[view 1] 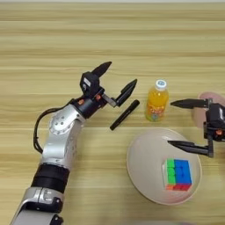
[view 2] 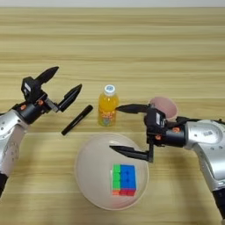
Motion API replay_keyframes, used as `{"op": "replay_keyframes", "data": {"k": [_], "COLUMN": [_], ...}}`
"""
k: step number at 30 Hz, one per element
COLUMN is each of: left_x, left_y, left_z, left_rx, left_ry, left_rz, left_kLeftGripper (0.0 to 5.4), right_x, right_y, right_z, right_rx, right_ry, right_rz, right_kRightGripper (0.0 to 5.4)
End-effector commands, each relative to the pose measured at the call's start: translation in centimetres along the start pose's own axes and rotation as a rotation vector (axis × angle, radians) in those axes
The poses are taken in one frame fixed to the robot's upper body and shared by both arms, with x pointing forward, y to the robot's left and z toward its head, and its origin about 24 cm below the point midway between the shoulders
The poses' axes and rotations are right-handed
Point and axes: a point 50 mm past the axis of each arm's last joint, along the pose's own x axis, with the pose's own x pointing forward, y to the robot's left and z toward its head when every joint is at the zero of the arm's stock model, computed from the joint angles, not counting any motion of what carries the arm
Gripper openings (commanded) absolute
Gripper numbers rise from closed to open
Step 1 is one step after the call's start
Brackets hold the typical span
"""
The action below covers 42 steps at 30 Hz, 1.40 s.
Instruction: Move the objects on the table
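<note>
While the puzzle cube (view 2: 123, 179) sat on the beige plate (view 2: 90, 169), the juice bottle (view 2: 107, 107) stood just past the rim at twelve o'clock, with the black pen (view 2: 77, 119) at its nine o'clock and the pink cup (view 2: 167, 107) at three. Both the left gripper (view 1: 118, 80) and the right gripper (view 2: 126, 129) were wide open, holding nothing. A good grab would probably need the fingers lined up around one thing first. The wooden table (view 2: 132, 52) lay flat and striped.
</note>
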Motion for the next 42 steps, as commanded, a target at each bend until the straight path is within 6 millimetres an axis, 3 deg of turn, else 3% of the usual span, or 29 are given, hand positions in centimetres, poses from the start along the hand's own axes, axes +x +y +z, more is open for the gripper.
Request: {"op": "replay_keyframes", "data": {"k": [1,20,42], "left_x": [-0.1,0.1,0.0], "left_y": [0.0,0.4,0.7], "left_z": [-0.2,-0.3,-0.1], "left_rx": [-0.002,0.023,0.029], "left_ry": [0.005,0.023,0.018], "left_rz": [0.015,0.024,0.024], "left_kLeftGripper": [5.4,5.4,5.4], "right_x": [-0.6,-1.4,0.1], "right_y": [0.6,4.4,5.2], "right_z": [-0.7,-3.9,-6.1], "right_rx": [0.034,0.16,0.108], "right_ry": [0.069,0.22,0.295], "right_rz": [0.051,0.211,0.178], "right_kRightGripper": [5.38,5.38,5.37]}}
